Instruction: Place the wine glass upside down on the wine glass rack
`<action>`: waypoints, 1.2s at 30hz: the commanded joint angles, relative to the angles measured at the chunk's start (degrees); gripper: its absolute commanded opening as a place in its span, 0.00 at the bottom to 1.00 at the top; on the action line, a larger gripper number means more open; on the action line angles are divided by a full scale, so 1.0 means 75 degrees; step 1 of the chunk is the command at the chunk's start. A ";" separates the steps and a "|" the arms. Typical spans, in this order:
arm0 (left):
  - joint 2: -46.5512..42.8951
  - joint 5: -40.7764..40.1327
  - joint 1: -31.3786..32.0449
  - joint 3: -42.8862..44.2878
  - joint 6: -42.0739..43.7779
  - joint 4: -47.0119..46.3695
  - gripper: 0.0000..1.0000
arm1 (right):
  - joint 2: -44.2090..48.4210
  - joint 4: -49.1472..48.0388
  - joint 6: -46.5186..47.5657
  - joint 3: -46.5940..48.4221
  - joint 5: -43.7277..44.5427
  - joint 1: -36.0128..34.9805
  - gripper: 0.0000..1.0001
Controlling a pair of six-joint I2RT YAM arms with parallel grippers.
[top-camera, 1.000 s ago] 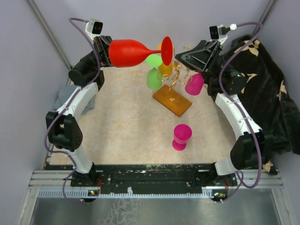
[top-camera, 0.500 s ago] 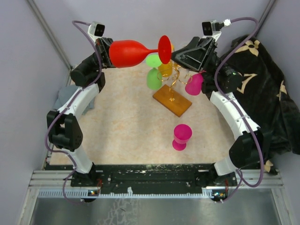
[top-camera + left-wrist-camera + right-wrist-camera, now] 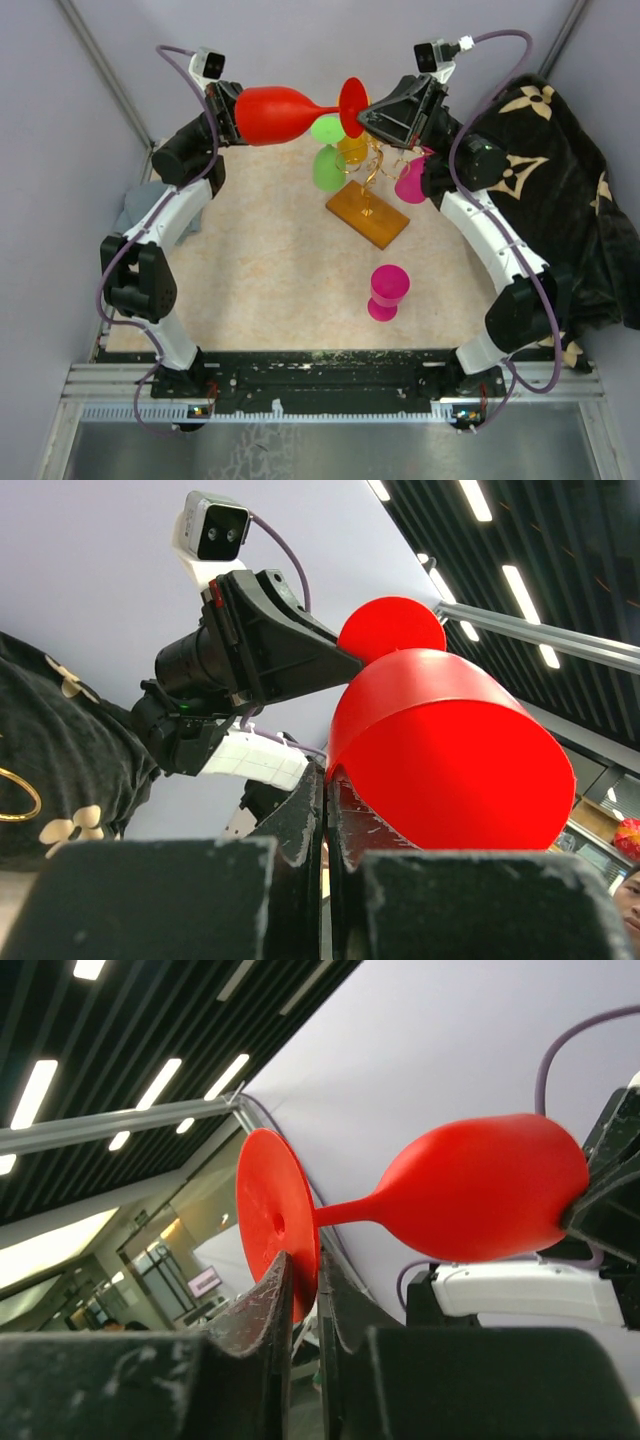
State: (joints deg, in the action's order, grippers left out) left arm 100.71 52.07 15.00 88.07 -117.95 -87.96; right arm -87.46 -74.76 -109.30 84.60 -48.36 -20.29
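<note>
A red wine glass [image 3: 272, 113] hangs sideways high above the table, bowl to the left, foot [image 3: 352, 105] to the right. My left gripper [image 3: 232, 112] is shut on the bowl's rim; in the left wrist view the red bowl [image 3: 450, 740] fills the right side above that gripper [image 3: 330, 780]. My right gripper [image 3: 362, 115] is shut on the thin edge of the foot [image 3: 275, 1210], one finger on each face of the disc, seen at the gripper [image 3: 305, 1270] in the right wrist view. The wine glass rack [image 3: 372, 165], gold wire on an amber base [image 3: 367, 218], stands just below.
A green glass [image 3: 328, 165], a yellow one [image 3: 352, 148] and a magenta one [image 3: 413, 180] hang on the rack. Another magenta glass [image 3: 388, 292] stands on the table nearer the front. A black patterned cloth [image 3: 560, 180] lies at the right, a grey cloth [image 3: 135, 210] at the left.
My right arm has moved left to the foot of the red glass and its fingers have closed on the disc. The left arm holds the glass almost still.
</note>
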 commanded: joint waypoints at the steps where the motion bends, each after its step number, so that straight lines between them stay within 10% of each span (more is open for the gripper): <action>1: -0.0182 -0.0088 -0.0020 -0.0106 -0.0233 -0.1958 0.00 | 0.0057 -0.0135 0.0195 0.0455 0.0132 -0.0106 0.01; 12: -0.0221 -0.0071 -0.0231 -0.0186 -0.0233 -0.1947 0.48 | 0.0208 0.0201 0.0317 0.0539 0.0082 -0.0101 0.00; 36: -0.0982 0.0498 -0.1578 -0.1400 -0.0124 -0.1947 0.50 | 0.2732 0.3990 0.2195 -0.0713 -0.1129 0.1201 0.00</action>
State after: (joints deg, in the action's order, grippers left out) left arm 95.07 54.46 3.49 78.46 -117.95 -88.25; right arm -72.14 -53.41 -99.09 79.94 -54.43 -12.75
